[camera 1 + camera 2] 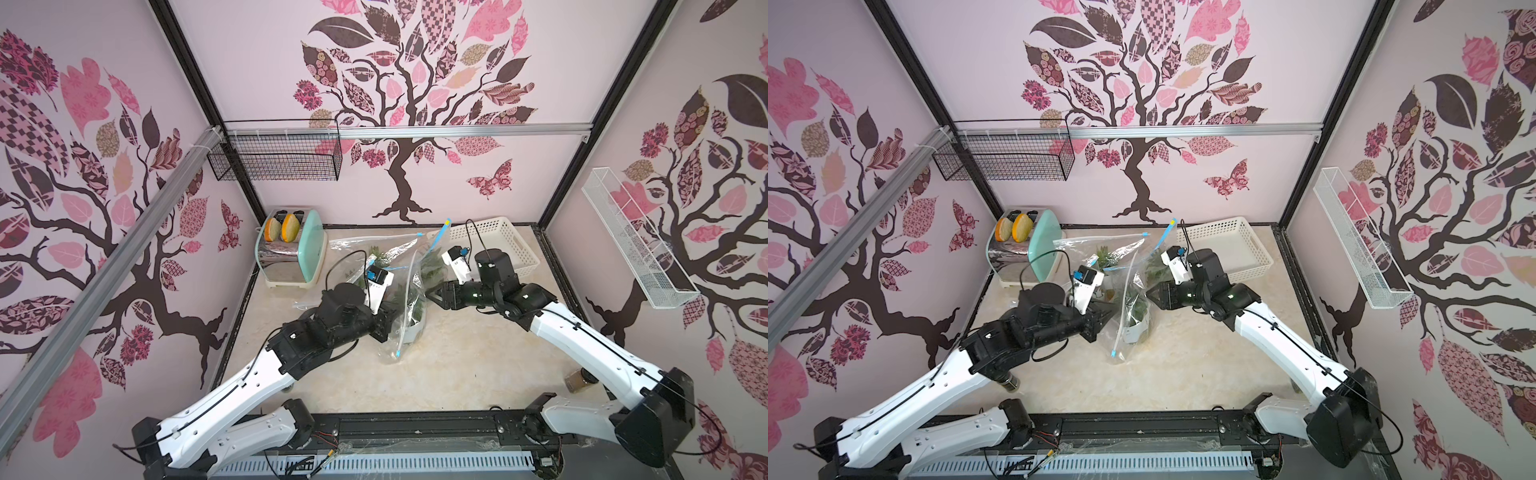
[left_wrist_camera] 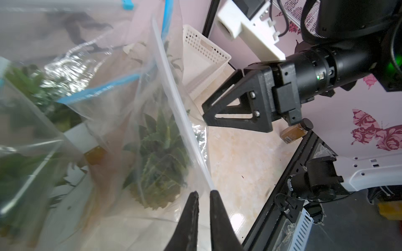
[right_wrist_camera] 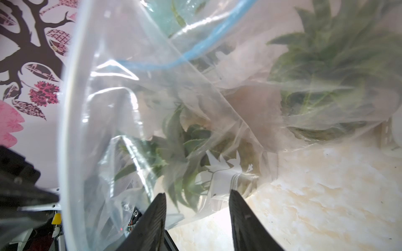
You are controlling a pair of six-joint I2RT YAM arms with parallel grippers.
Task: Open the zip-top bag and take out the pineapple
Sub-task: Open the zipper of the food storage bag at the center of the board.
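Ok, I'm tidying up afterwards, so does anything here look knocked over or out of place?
A small brown jar stands upright at the table's front edge, partly under the right arm. The clear bags sit crumpled and overlapping mid-table.

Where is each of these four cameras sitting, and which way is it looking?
Top views: side by side, high in front, looking down on the table, the bag, the left arm and the right arm.
Left wrist: rides the left arm, looking past the left tool at the pineapple in the bag; the right tool faces it.
Right wrist: rides the right arm, looking past the right tool into the bag.
Shared: both wrist views show the pineapple's leaves through plastic.
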